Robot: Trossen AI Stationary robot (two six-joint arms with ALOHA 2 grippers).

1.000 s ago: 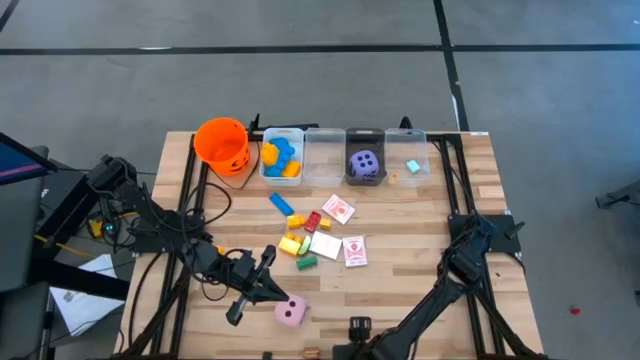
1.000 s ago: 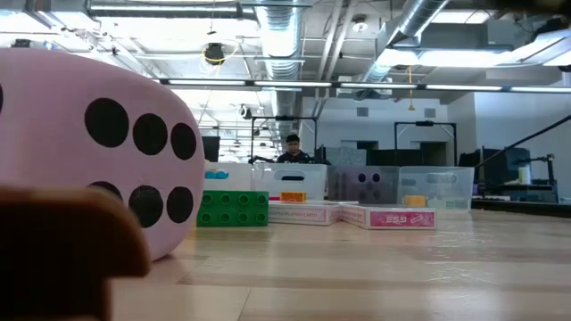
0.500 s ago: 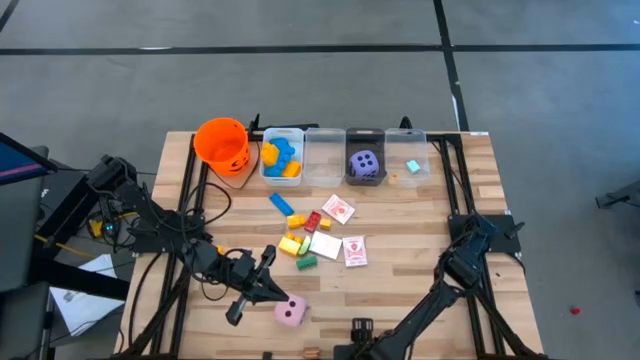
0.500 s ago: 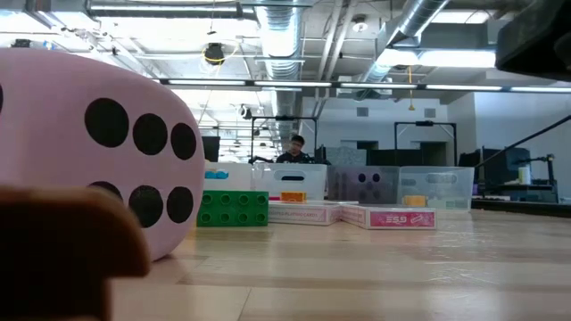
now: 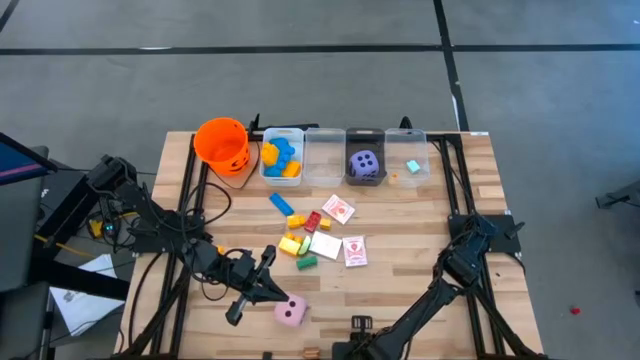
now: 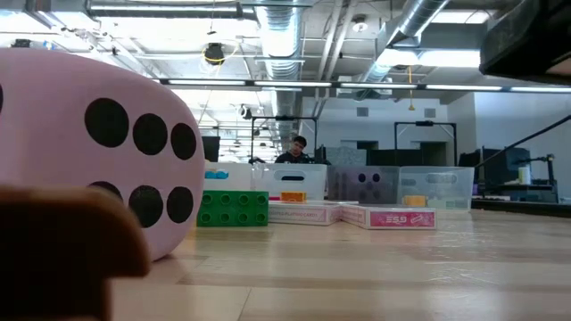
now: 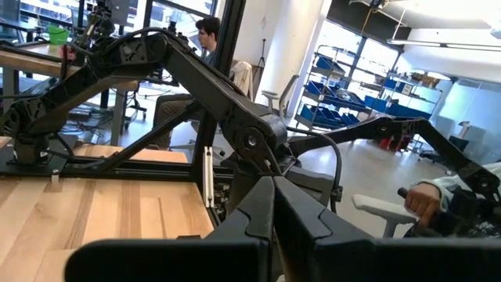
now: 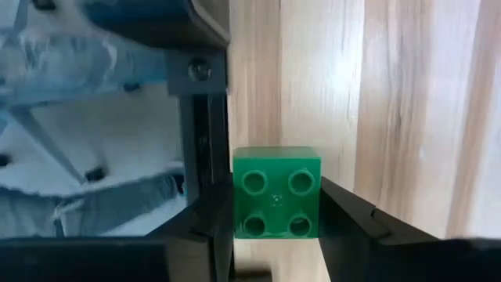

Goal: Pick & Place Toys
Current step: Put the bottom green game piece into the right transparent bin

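Low at the table's near edge, right claw (image 8: 275,227) grips green block (image 8: 276,192)

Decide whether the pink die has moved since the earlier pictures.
No. In the high view the pink die lies in the same spot, a little in from the table's near edge.

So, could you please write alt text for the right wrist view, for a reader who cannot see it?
A small green block with four studs sits between the right gripper's two dark fingers, which close against its sides. Behind it runs the pale wooden table, with a dark metal frame along its edge.
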